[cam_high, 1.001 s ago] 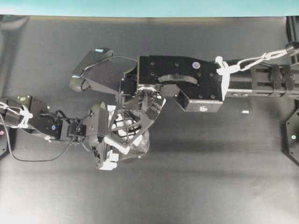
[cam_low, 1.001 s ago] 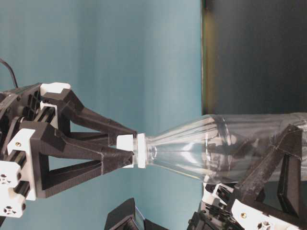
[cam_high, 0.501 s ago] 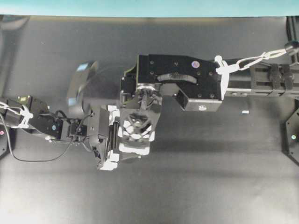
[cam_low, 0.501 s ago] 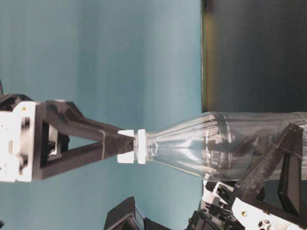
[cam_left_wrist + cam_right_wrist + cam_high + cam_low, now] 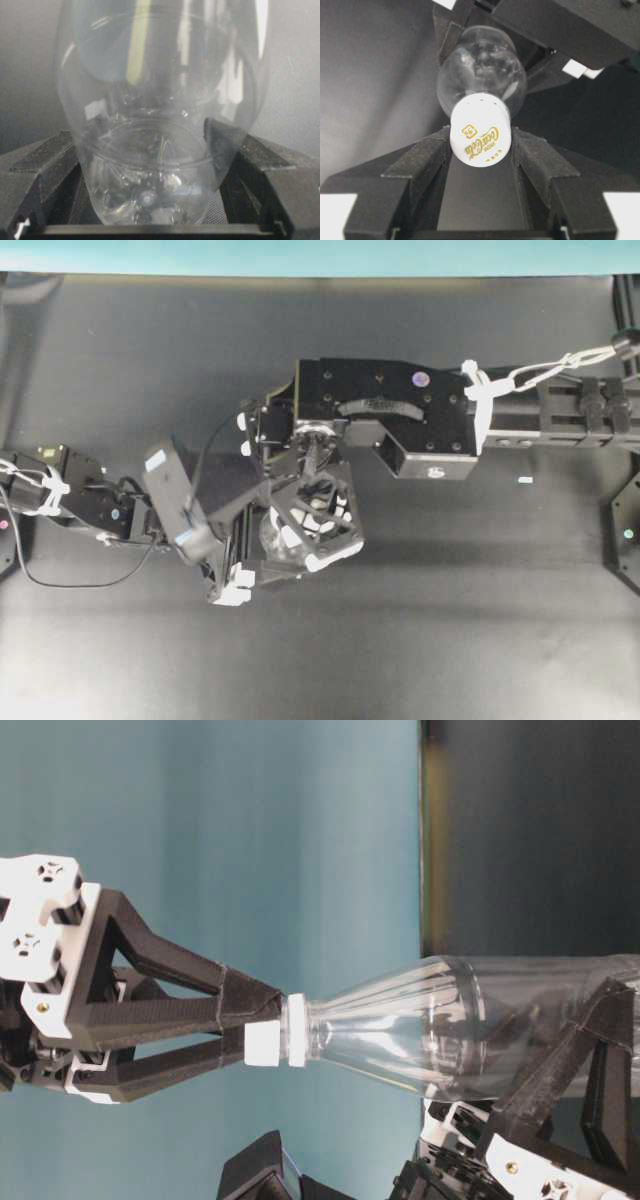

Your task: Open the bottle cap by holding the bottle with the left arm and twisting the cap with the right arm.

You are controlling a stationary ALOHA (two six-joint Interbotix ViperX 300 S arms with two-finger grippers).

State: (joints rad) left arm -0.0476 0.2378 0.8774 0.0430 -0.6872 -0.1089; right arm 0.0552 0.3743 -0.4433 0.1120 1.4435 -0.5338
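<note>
The clear bottle (image 5: 450, 1025) stands on the black table, its body gripped low down by my left gripper (image 5: 150, 165), whose black fingers (image 5: 50, 155) press both sides. The white bottle cap (image 5: 480, 136), printed in gold, sits on the neck just clear of the neck ring. My right gripper (image 5: 480, 145) comes from above and is shut on the cap, with its fingers (image 5: 420, 160) touching both sides. In the table-level view the cap (image 5: 264, 1044) sits between the right fingertips. From overhead, the right gripper (image 5: 310, 525) covers the bottle (image 5: 280, 562), and the left gripper (image 5: 245, 565) is beside it.
The right arm's boxy wrist (image 5: 385, 415) reaches in from the right. Its camera housing (image 5: 175, 505) hangs over the left arm's forearm (image 5: 100, 505). A tiny white fleck (image 5: 524, 480) lies on the table at the right. A teal wall runs along the back edge.
My right gripper has rotated about the cap while shut on it. Its camera housing swung from upper left down over the left arm. The bottle and left gripper have stayed still.
</note>
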